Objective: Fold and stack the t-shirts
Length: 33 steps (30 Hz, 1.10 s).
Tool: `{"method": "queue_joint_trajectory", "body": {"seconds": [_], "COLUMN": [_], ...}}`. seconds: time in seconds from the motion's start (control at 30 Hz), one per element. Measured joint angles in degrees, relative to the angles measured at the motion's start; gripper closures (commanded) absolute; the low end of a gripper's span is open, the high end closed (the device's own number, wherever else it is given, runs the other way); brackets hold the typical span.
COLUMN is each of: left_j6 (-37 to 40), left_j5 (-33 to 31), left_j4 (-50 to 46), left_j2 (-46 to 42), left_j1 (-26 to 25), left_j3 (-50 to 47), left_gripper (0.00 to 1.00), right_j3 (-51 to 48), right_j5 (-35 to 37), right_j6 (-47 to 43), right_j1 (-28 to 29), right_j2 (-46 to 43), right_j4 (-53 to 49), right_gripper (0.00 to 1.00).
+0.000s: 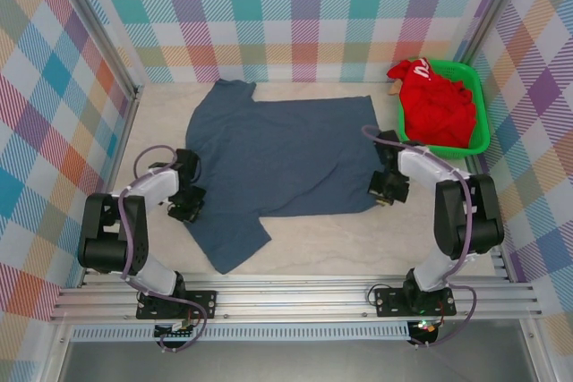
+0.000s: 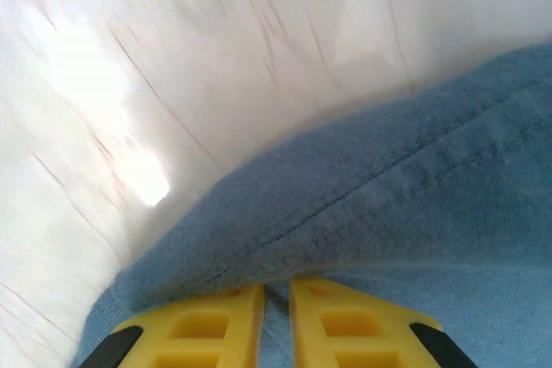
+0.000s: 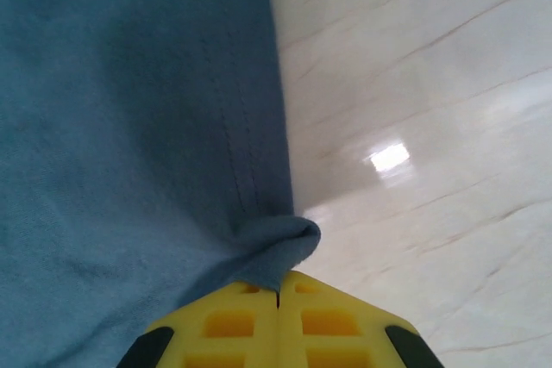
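Right wrist view: the right gripper [image 3: 277, 289] has its yellow fingers pressed together on a bunched corner of the slate-blue t-shirt [image 3: 129, 127] at its hem, beside bare table [image 3: 431, 127]. In the left wrist view, the left gripper [image 2: 276, 290] is nearly closed. Only a thin slit is left between its fingers, and a fold of the same shirt's edge is pinched there. From above, this shirt lies spread across the middle of the table, collar toward the left edge. At the far right corner, the green basket [image 1: 483, 112] holds the crumpled red t-shirt [image 1: 434, 105].
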Motion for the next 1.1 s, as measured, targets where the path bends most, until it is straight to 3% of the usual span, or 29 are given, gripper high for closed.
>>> {"method": "queue_joint_trajectory", "body": {"seconds": [0.17,0.67,0.9,1.0,1.03,1.1], "left_j6": [7.0,14.4,15.5,16.3,16.4,17.1], "left_j5": [-3.5,-4.2,-4.3,-4.8,-5.2,-5.8], "left_j4": [-0.7,-1.7,-1.9,-3.0,-3.5,-5.1], "left_j2": [1.2,2.3,2.3,1.9,1.5,0.1], "left_j1": [4.0,4.0,4.0,3.8,3.7,3.3], "left_j3": [1.3,2.9,3.3,4.9,5.7,8.2], "left_gripper": [0.82,0.82,0.82,0.74,0.72,0.7], "right_j3": [-0.5,-7.3,-7.2,-6.2,-5.9,-5.4], "right_j5": [-2.0,-4.7,-5.5,-3.0,-2.1,-0.7], "right_j6": [1.6,6.4,9.0,9.9,10.0,10.4], "right_j1": [3.6,1.3,1.4,1.4,1.4,1.4], "right_j2": [0.0,-1.5,-5.3,-8.8,-9.9,-12.4], "right_j4": [-0.4,-2.2,-5.1,-7.7,-8.1,-8.3], "right_gripper": [1.0,1.0,0.71,0.62,0.61,0.74]}}
